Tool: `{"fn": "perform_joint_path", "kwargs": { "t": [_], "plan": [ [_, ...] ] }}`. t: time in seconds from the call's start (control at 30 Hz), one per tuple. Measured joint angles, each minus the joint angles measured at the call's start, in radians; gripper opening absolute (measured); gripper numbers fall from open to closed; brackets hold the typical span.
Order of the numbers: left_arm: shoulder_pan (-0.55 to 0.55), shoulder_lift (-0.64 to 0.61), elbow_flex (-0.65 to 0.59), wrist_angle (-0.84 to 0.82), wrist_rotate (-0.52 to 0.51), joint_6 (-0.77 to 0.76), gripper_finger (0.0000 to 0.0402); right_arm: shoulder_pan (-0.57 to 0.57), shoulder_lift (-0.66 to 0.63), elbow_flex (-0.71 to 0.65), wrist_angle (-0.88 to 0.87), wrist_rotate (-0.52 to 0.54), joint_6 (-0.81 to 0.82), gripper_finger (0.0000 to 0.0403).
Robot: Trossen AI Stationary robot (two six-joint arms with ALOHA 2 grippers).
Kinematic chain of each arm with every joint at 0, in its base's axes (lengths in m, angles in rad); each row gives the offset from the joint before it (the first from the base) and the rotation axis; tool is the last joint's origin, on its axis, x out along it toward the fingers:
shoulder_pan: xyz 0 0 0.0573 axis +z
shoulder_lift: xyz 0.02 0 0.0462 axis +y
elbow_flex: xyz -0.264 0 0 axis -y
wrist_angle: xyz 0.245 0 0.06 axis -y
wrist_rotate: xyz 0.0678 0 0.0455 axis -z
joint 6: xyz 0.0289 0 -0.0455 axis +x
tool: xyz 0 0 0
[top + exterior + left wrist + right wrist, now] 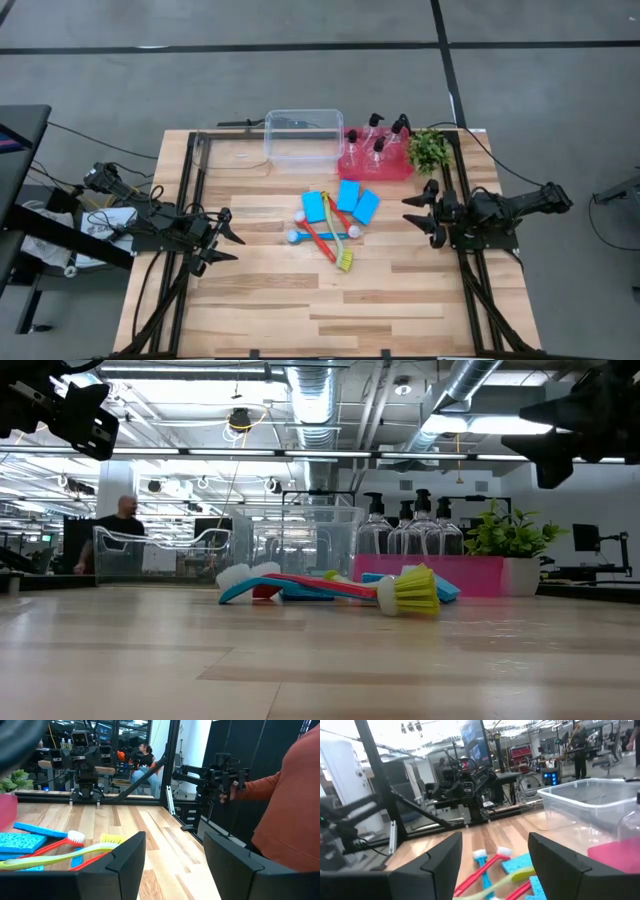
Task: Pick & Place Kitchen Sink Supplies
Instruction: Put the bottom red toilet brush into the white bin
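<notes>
a: what is the room like?
b: it is a big workshop with pipes and lights up high. a wooden table (260,290) sits in the middle, and a person in an orange sleeve (295,810) stands close to it.

a: how many things are on the table?
b: four small clear bottles (380,140) with black pump tops. they stand in a red tray (355,168) at the far side. three bright blue sponges (348,196) lie flat near the middle, close together. four long thin brushes (325,238) lie just in front of the sponges and cross over each other. two are red, one is blue and one is yellow-green.

a: anything else?
b: one clear tub (303,137) just left of the tray, and one small leafy plant (429,150) to the right of the tray.

a: how do the brushes look?
b: the blue one and the red ones have white heads, and the other has yellow-green bristles.

a: what about the robot's pincers?
b: the left gripper (227,240) is at the left side of the table, spread wide, holding nothing. the right gripper (418,215) is at the right side, also apart and holding nothing. both are well away from the brushes.
</notes>
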Motion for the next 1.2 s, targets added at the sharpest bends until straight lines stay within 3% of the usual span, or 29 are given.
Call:
{"fn": "perform_joint_path", "kwargs": {
  "t": [0.3,0.87,1.07,1.2],
  "plan": [
    [0.003,0.0,0.0,0.014,-0.02,0.0,0.0202,0.0,0.0,0.0,0.011,0.003,0.236,0.0221],
    [0.035,0.019,0.0,0.618,-0.042,0.008,0.0202,-0.021,0.0,0.0,0.048,0.086,0.238,0.0221],
    [0.035,0.021,0.0,0.665,-0.056,0.156,0.0202,-0.054,0.0,0.0,0.069,0.087,0.24,0.0221],
    [0.035,0.031,0.0,0.67,-0.107,0.175,0.0202,-0.068,0.0,0.0,0.069,0.082,0.24,0.0221]
  ]
}}
